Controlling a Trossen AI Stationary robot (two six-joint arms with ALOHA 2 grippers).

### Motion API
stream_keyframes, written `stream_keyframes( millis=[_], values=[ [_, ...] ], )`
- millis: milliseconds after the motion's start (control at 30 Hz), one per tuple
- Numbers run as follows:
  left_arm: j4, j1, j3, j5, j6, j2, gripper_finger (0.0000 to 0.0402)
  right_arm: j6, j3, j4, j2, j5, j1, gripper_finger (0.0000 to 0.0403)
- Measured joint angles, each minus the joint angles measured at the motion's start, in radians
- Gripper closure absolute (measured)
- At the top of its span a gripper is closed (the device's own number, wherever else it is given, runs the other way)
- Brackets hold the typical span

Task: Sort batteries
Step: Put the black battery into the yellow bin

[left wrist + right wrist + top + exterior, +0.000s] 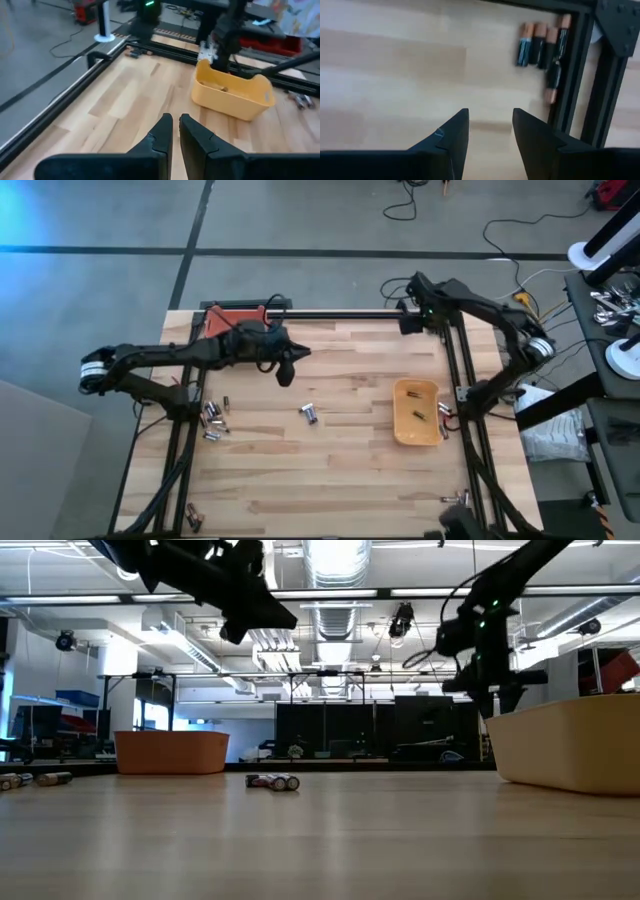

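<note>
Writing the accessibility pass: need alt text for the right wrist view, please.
Looking down at a light wooden table, the right end effector hangs empty with its two dark fingers apart. Beyond it, a small cluster of black-and-copper batteries lies against the black metal frame rail at the table's edge.

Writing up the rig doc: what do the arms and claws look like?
Both arms are dark, jointed links with a white band at the elbow. Left claw: two black tapered fingers. Right claw: same black wedge fingers. A green light glows on the right arm.
</note>
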Motion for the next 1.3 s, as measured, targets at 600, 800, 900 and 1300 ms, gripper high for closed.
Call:
stream_keyframes(
  millis=[600,800,900,1300],
  values=[
    [-0.18,0.016,0.0,0.023,0.082,-0.034,0.0387,-0.045,0.134,0.057,0.288,0.08,-0.119,0.0265],
    [-0.167,0.049,0.0,0.019,0.079,-0.034,0.0387,-0.021,0.138,0.068,0.316,0.134,-0.111,0.0268],
    [-0.166,0.057,0.0,0.019,0.082,-0.034,0.0387,-0.102,0.151,0.034,0.328,0.148,-0.107,0.0268],
    [-0.163,0.061,0.0,0.017,0.1,-0.033,0.0387,-0.22,0.267,-0.121,0.474,0.17,-0.105,0.0266]
  ],
)
